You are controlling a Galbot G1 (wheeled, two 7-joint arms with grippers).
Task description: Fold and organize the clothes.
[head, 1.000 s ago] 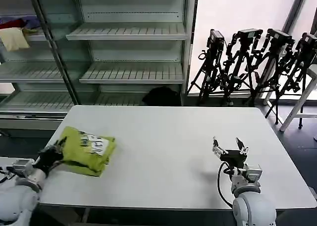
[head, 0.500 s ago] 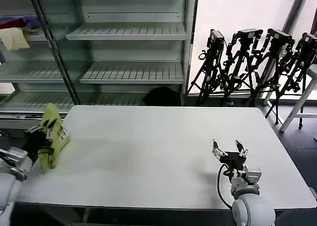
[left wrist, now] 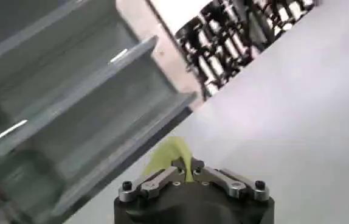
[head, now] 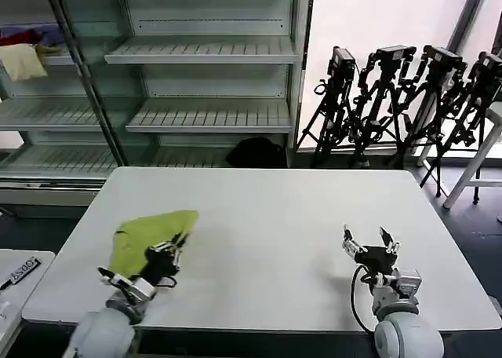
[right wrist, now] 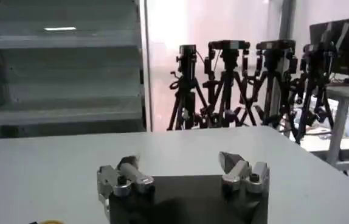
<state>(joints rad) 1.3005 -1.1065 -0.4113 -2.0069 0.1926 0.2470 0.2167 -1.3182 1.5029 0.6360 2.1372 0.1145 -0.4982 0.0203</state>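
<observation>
The lime T-shirt [head: 145,236] swings folded over the left part of the white table [head: 274,217], one corner raised toward the table's middle. My left gripper [head: 166,256] is shut on the near edge of the cloth. In the left wrist view the yellow-green fabric [left wrist: 169,153] rises pinched between the closed fingers of the left gripper [left wrist: 185,168]. My right gripper [head: 370,242] stands open near the table's front right, nothing between its fingers. The right wrist view has the right gripper [right wrist: 180,164] with jaws wide apart over bare tabletop.
Grey shelving [head: 204,52] stands behind the table, with cream, red and purple garments [head: 23,56] on a left shelf. A black lump [head: 255,150] sits below the shelves. Several camera tripods [head: 408,99] stand at the back right. A white side surface [head: 20,272] lies at the left.
The left gripper swung the shirt from off the table's left edge back over the table, now nearer the front. The shirt is still folded. The right gripper barely moved.
</observation>
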